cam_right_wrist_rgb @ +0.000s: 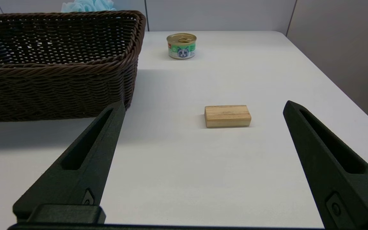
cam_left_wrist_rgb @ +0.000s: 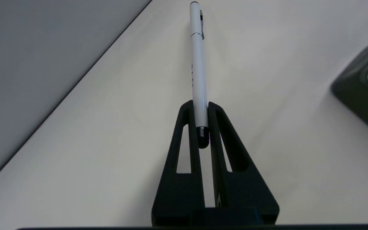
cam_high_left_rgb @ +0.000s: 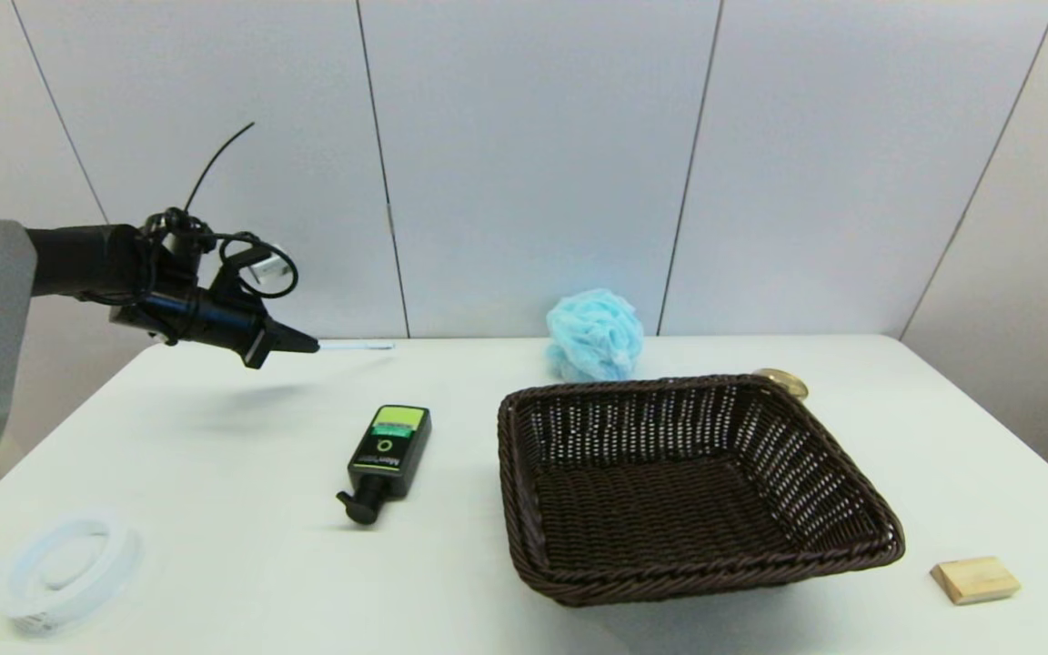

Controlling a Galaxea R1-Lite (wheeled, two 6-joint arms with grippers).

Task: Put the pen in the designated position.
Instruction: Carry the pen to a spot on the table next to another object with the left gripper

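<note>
Down at the near left corner of the white table [cam_high_left_rgb: 215, 509] lies a clear ring of tape [cam_high_left_rgb: 65, 569], flat and by itself. Above the far left part of the table the left gripper [cam_high_left_rgb: 306, 345] hangs in the air on its arm, reaching in from the left side, and its two black fingers [cam_left_wrist_rgb: 188, 127] are pressed together on the pen [cam_high_left_rgb: 356, 346]. They pinch it at the dark tip end, so the tip sits between the fingers and the long white barrel sticks straight out past them, clip end farthest away. The pen's long axis runs nearly level, in line with the gripper, pointing toward the right along the back edge of the table; it is held up off the surface. Nearer and to the right of it, a black pump bottle [cam_high_left_rgb: 386, 459] with a green label lies on its side, pump end toward the near edge. Further right, past the middle, stands a dark brown wicker basket [cam_high_left_rgb: 524, 509], square and open. Behind it, against the wall, sits a blue bath pouf [cam_high_left_rgb: 595, 335], and at the basket's far right corner a small can [cam_right_wrist_rgb: 181, 46] with a cat on its label. Near the right front corner lies a wooden block [cam_high_left_rgb: 974, 579], well apart from the basket. The right gripper [cam_right_wrist_rgb: 203, 110] sits low by that block, fingers spread wide with nothing between them.
</note>
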